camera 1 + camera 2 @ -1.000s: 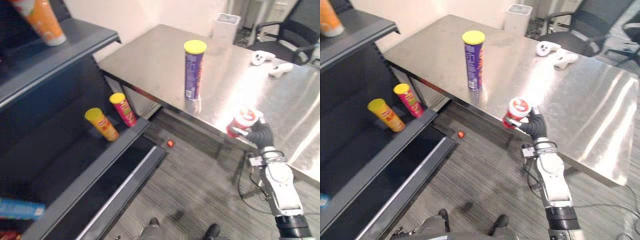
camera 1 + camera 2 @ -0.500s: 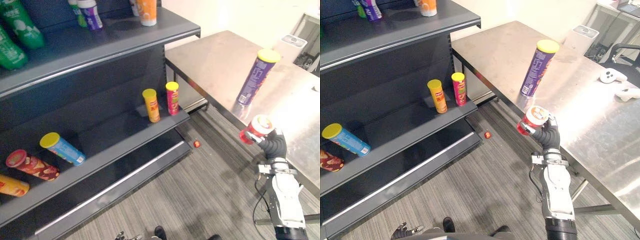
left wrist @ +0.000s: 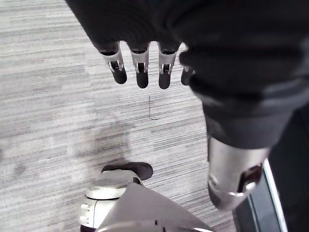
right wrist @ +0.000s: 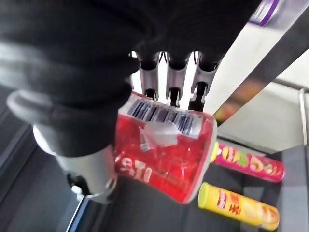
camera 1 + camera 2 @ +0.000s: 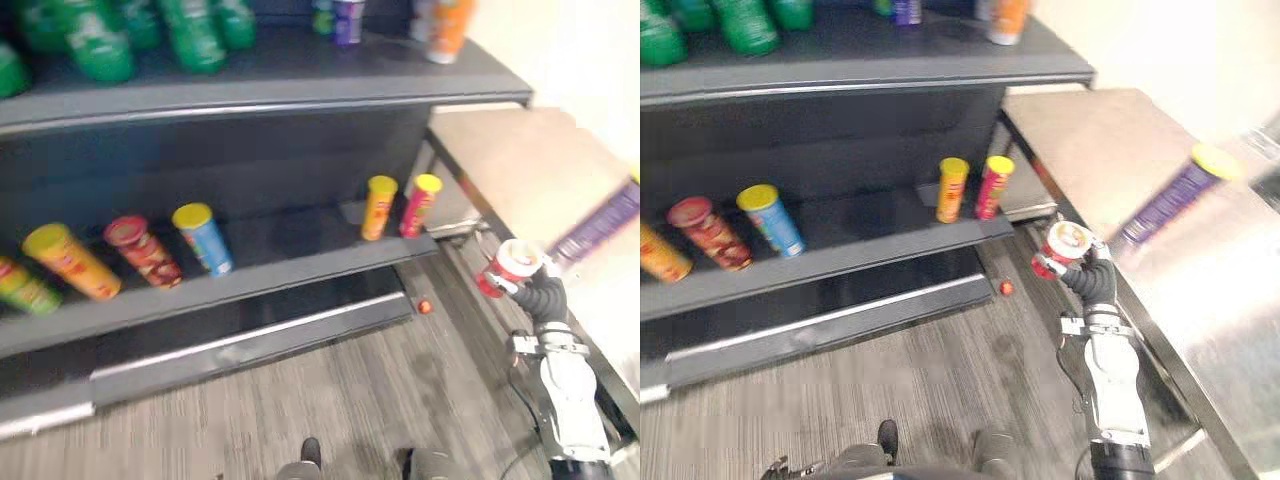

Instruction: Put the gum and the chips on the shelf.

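Clasping the gum tub [image 5: 1064, 243] in curled fingers [image 4: 176, 79], the right hand [image 5: 1090, 281] hangs beside the table [image 5: 1110, 150], the shelf [image 5: 875, 258] well to its left; the left hand [image 3: 141, 63] dangles open.

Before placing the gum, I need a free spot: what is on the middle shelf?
Chip cans on the middle shelf: green can, orange can, red can, blue can, a bare gap, yellow can, pink can. Behind each can is covered.

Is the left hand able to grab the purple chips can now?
Probably not. The left hand hangs open near the floor, while the purple chips can stands on the steel table far to the robot's right, past the right hand holding the red gum tub.
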`<state>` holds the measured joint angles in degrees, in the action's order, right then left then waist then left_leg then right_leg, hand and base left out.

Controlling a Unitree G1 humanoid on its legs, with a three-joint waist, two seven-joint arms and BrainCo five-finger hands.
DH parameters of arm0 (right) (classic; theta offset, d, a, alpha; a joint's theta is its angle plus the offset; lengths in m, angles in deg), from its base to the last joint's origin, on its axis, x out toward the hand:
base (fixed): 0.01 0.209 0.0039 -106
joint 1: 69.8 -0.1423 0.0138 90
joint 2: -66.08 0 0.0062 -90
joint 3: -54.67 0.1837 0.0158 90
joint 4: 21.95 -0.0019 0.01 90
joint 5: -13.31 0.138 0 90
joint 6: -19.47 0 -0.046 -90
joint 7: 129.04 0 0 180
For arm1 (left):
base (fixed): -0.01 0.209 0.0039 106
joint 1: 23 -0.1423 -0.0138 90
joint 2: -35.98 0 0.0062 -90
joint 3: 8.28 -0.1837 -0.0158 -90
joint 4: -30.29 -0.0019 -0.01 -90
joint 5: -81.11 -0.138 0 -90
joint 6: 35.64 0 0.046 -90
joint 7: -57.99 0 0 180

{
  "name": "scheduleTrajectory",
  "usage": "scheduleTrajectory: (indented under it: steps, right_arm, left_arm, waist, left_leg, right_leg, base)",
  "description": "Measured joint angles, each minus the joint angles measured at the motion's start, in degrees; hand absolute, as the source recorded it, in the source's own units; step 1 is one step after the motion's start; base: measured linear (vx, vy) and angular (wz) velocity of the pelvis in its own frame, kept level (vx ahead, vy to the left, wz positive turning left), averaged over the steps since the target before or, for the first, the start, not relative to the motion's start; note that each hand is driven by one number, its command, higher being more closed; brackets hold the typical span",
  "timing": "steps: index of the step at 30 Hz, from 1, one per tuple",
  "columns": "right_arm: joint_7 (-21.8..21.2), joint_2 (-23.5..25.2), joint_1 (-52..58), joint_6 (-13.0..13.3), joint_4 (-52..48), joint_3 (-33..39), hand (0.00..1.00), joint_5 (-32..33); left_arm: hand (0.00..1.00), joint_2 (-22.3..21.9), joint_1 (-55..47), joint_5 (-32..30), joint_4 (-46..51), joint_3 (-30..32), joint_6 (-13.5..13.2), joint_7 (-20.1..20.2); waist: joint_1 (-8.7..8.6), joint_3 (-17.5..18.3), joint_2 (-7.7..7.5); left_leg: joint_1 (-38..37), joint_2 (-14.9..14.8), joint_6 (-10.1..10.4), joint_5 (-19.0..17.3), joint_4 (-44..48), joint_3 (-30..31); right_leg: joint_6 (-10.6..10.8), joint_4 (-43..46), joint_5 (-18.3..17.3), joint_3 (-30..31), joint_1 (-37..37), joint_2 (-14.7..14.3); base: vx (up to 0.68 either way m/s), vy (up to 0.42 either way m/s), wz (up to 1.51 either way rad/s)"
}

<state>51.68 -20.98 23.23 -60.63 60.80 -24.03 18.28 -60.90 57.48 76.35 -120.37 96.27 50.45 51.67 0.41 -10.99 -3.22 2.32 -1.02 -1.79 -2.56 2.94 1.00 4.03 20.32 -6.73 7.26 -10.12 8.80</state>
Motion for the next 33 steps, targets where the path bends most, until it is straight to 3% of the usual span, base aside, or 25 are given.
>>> scheduleTrajectory:
  steps: [2, 4, 5, 6, 8, 11, 15, 26, 33]
  right_arm:
    - [-0.09, 0.02, 1.16, 0.01, -1.42, -0.11, 1.0, 0.0]
    - [-0.39, 0.07, 1.13, 0.02, -1.56, -0.67, 1.0, 0.0]
    - [-0.5, -0.22, 0.51, 0.0, -1.37, -0.68, 1.0, 0.01]
    - [-0.68, -0.23, -0.35, 0.06, -1.4, -0.69, 1.0, 0.04]
    - [-0.85, -0.23, -0.57, -0.04, -1.29, -0.53, 1.0, 0.06]
    - [-1.15, -0.23, -0.5, -0.35, -1.25, -0.43, 1.0, 0.11]
    - [-1.28, 0.19, -0.45, -0.32, -1.1, -0.53, 1.0, 0.11]
    - [-0.65, 0.88, 1.4, -0.47, 4.01, -2.08, 1.0, 0.0]
    - [0.17, 0.85, -3.97, -0.49, 5.28, -2.94, 1.0, 0.01]
  left_arm:
    - [0.0, 0.06, 0.64, 0.05, -0.33, 0.1, -0.6, -0.06]
    - [0.0, 0.75, 0.49, 0.16, -0.36, 0.8, -0.63, -0.15]
    - [0.0, 0.31, 0.33, 0.19, -0.58, 1.33, -0.57, -0.19]
    - [0.0, -0.62, -0.18, 0.54, -0.64, 1.52, -0.53, -0.05]
    - [0.0, -1.42, -1.01, 2.39, -0.92, 1.66, -0.47, -0.02]
    - [0.0, -2.06, -1.59, 2.39, -0.9, 2.2, -0.42, 0.13]
    - [0.0, -2.42, -1.32, 2.37, -0.76, 2.15, -0.44, 0.44]
    - [0.0, -1.84, -0.96, 2.35, 0.36, 2.15, -0.54, 0.37]
    - [0.0, -1.82, -0.79, 2.35, 0.21, 2.15, -0.53, 0.35]
  waist:
    - [-0.42, -0.35, -0.85]
    - [0.36, -0.57, -2.35]
    - [1.37, -0.46, -2.08]
    - [1.39, -0.36, -0.59]
    - [1.28, -0.24, 0.93]
    - [0.95, -0.16, 0.92]
    - [1.02, 0.15, -0.28]
    - [0.23, 2.14, -0.67]
    - [-0.01, 3.09, -0.88]
  left_leg:
    - [0.96, 2.14, 0.72, -1.08, 3.25, 4.5]
    - [2.77, 4.35, 1.75, -4.09, 8.2, 7.78]
    - [3.79, 3.7, 2.84, -5.57, 10.43, 7.94]
    - [4.95, 2.03, 3.74, -5.93, 11.05, 8.53]
    - [5.31, -0.05, 5.27, -4.96, 10.16, 9.51]
    - [3.59, -2.19, 7.11, -3.35, 6.3, 11.25]
    - [2.21, -2.68, 7.44, -2.12, 3.03, 11.73]
    - [-1.93, -2.37, 6.85, 0.98, -4.28, 10.02]
    - [-3.27, -2.82, 6.63, 2.73, -7.5, 7.85]
  right_leg:
    - [1.98, -3.02, 1.2, -0.79, 1.26, 0.94]
    - [2.9, -6.15, 3.12, -2.74, 2.78, 1.71]
    - [4.64, -6.33, 0.39, -4.18, 3.72, 1.61]
    - [3.38, -6.68, -0.32, -5.95, 3.49, 0.25]
    - [2.85, -7.42, -0.21, -8.62, 3.79, -1.11]
    - [1.94, -9.34, 0.15, -11.43, 5.84, -2.72]
    - [1.74, -10.98, 0.28, -12.03, 6.85, -2.99]
    - [2.64, -15.58, 1.9, -11.42, 9.27, -2.08]
    - [2.8, -18.27, 4.13, -9.61, 9.29, -2.39]
  base:
    - [0.09, -0.164, 1.75]
    - [0.1, -0.291, 1.21]
    - [0.08, -0.31, 0.67]
    - [0.08, -0.245, 0.62]
    - [0.08, -0.209, 0.45]
    - [0.14, -0.194, 0.34]
    - [0.11, -0.061, 0.08]
    - [0.03, 0.021, -0.05]
    - [-0.03, 0.012, -0.15]
